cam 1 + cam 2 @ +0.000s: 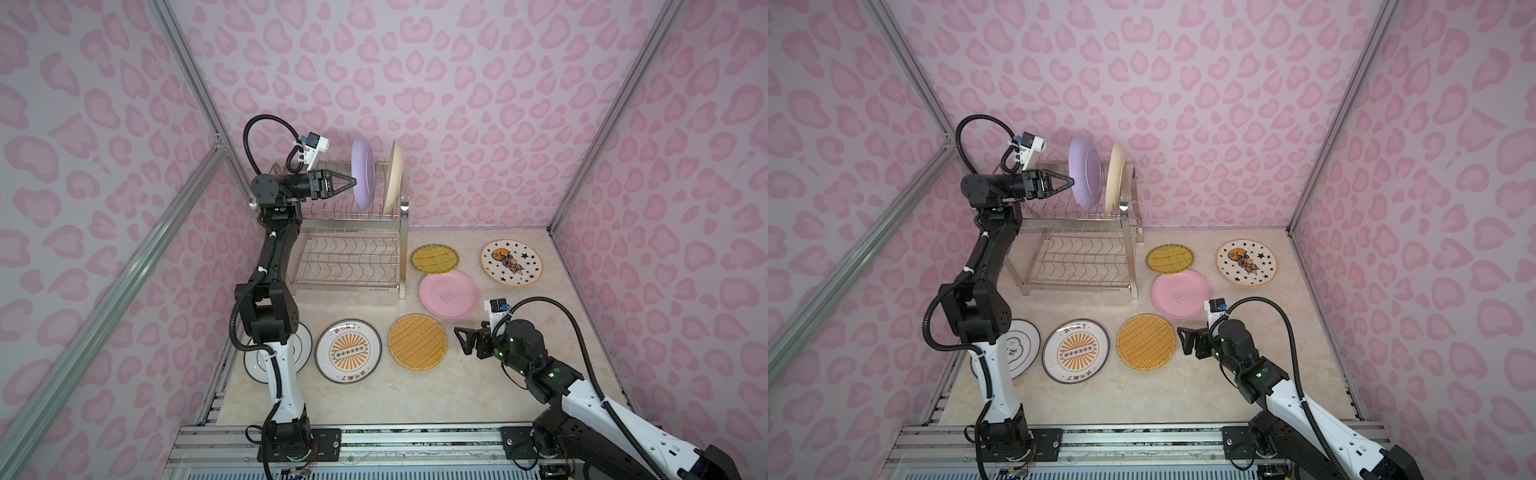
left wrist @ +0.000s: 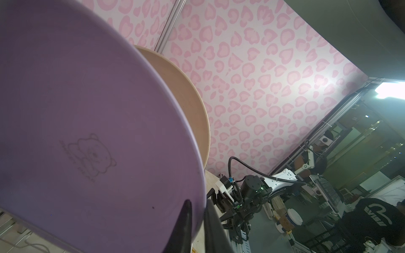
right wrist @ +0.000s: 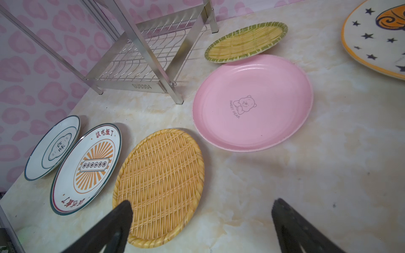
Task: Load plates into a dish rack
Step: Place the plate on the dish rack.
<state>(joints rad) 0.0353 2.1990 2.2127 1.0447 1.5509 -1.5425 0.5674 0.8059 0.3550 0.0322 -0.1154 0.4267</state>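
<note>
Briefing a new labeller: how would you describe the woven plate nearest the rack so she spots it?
Find the steel dish rack at the back. Between it and the star plate lies a woven-pattern plate, behind the pink plate. Unlike the all-golden woven plate, it has a green rim.

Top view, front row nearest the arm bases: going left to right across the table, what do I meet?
Left to right: dark-rimmed white plate, partly hidden behind the left arm → orange sunburst plate → yellow woven plate → right gripper, jaws open.
</note>
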